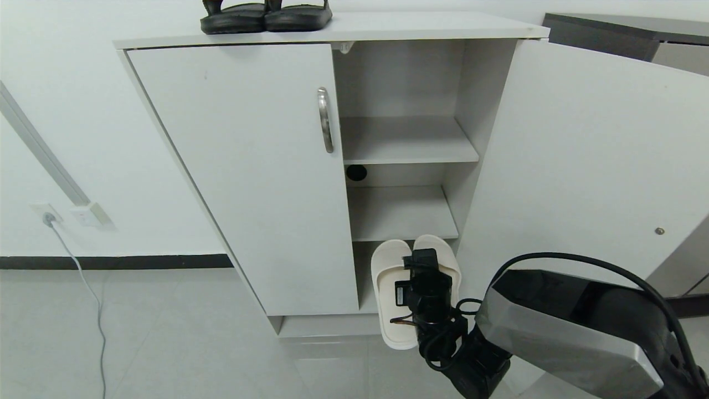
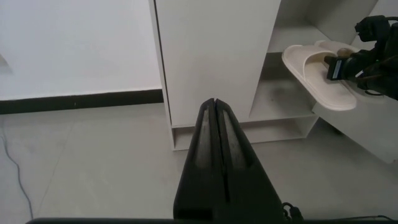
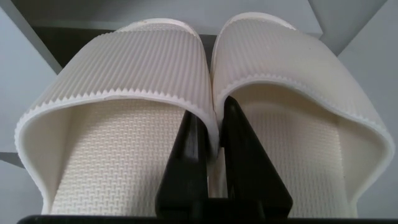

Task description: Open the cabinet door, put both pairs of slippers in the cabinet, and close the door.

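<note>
A pair of white slippers (image 1: 390,288) hangs toe-first at the opening of the cabinet's bottom compartment (image 1: 365,288). My right gripper (image 1: 424,260) is shut on the pair, its fingers (image 3: 239,149) pinching the two inner straps of the white slippers (image 3: 211,106) together. The white slippers (image 2: 320,71) also show in the left wrist view, held by the right arm. A pair of black slippers (image 1: 266,16) sits on the cabinet top (image 1: 421,25). The right cabinet door (image 1: 587,160) stands open; the left door (image 1: 249,166) is closed. My left gripper (image 2: 214,106) is shut and empty, low over the floor before the cabinet.
Two bare shelves (image 1: 407,141) sit above the bottom compartment. A metal handle (image 1: 325,119) runs down the left door. A wall socket with a grey cable (image 1: 83,277) is at the left. Grey floor tiles (image 1: 166,343) lie open in front.
</note>
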